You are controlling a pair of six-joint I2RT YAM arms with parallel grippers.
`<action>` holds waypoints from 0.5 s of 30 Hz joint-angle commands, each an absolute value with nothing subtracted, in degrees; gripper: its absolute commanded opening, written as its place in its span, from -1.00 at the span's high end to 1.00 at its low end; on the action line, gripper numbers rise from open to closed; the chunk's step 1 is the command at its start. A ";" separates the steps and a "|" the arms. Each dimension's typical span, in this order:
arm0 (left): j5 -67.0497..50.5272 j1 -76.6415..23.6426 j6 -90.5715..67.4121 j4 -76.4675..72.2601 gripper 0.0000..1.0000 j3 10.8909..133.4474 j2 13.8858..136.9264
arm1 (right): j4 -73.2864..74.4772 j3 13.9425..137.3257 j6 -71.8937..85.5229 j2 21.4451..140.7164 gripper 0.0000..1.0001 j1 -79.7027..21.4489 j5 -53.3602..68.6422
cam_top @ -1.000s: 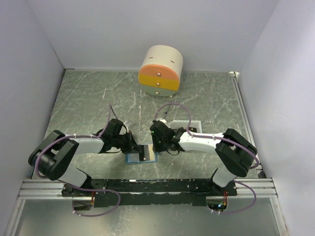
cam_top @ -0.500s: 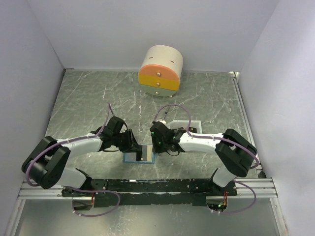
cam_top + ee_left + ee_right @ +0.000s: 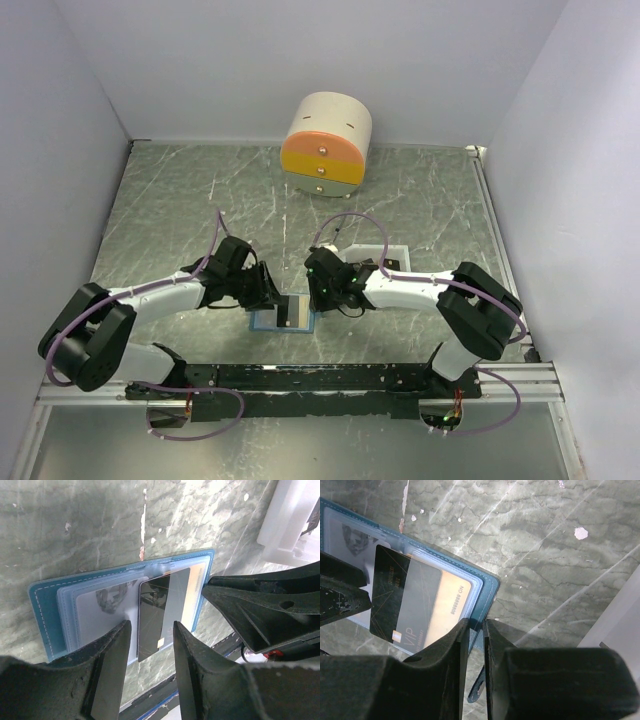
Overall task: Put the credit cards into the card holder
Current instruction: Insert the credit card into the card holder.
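Closest, our left gripper's [image 3: 151, 627] jaws stand apart and empty. Just beyond their gap a glossy black rectangular plastic credit card [image 3: 155, 615] lies half tucked under the clear sleeve of the flat light-blue stitched card holder [image 3: 47, 610]. Opposite them, our right gripper's [image 3: 476, 625] jaws are nearly together, pinching that holder's edge beside an orange-tan card [image 3: 452, 600]. Beyond sits a shallow white plastic tray [image 3: 295, 520] on the grey-green marbled table [image 3: 75, 520].

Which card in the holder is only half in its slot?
The black card with VIP printed on it: its dark half lies bare outside the clear sleeve of the card holder. The orange-tan card sits fully under the sleeve.
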State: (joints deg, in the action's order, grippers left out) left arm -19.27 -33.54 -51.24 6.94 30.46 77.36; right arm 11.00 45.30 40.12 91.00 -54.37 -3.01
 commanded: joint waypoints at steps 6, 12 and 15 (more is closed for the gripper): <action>-21.53 -33.75 -51.13 2.85 0.24 29.28 79.89 | 10.97 44.90 40.25 90.16 0.65 -54.60 -2.91; -21.98 -33.75 -51.15 1.82 0.45 29.28 80.97 | 11.12 45.22 40.00 90.50 0.65 -54.62 -2.74; -22.16 -33.82 -51.13 1.67 0.68 29.50 81.33 | 11.16 45.44 39.90 90.81 0.65 -54.68 -2.64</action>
State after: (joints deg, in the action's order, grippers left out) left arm -20.86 -33.54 -51.48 3.70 29.91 80.62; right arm 11.00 45.30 40.07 91.00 -54.37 -2.94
